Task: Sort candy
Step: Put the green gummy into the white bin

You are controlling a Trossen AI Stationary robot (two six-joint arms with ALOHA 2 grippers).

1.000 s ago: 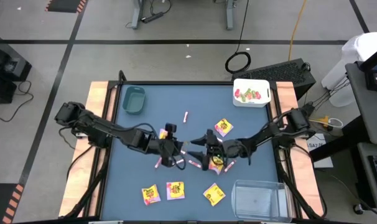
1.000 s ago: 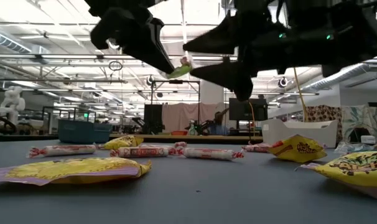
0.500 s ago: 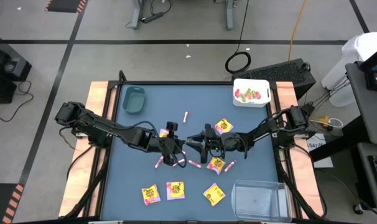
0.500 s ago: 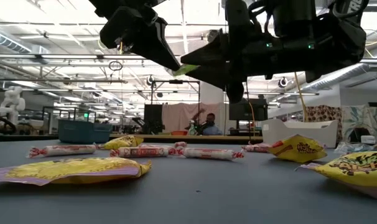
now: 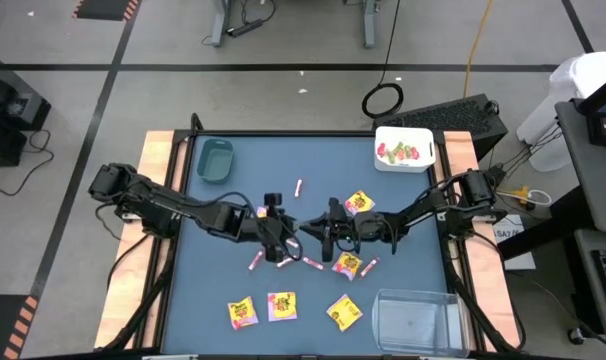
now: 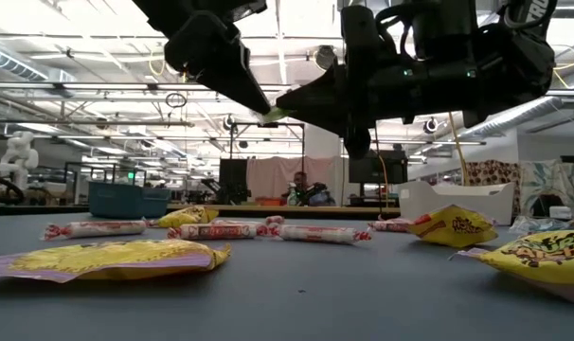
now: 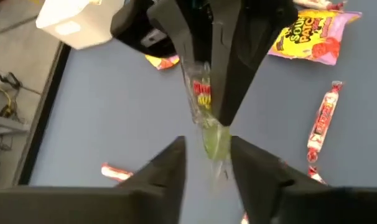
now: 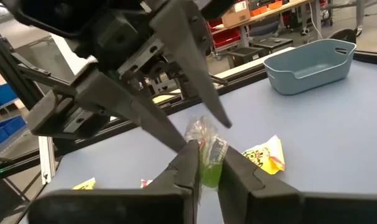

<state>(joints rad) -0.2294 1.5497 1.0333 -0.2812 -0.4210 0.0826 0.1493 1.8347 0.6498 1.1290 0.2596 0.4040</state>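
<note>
The step in hand looks like a mid-air handover of one green candy [image 8: 208, 167] above the desk [image 5: 233, 300]. Done well, the left pincer [image 7: 207, 163] lets go only once the other grip is firm, then backs straight off (no twisting the wrapper). The left pincer stands released, fingers parted either side of the candy's tail. Just right of it, tip to tip, the right pincer [image 8: 204, 163] is clenched on the candy. Other sweets lie on the desk below both pincers.
</note>
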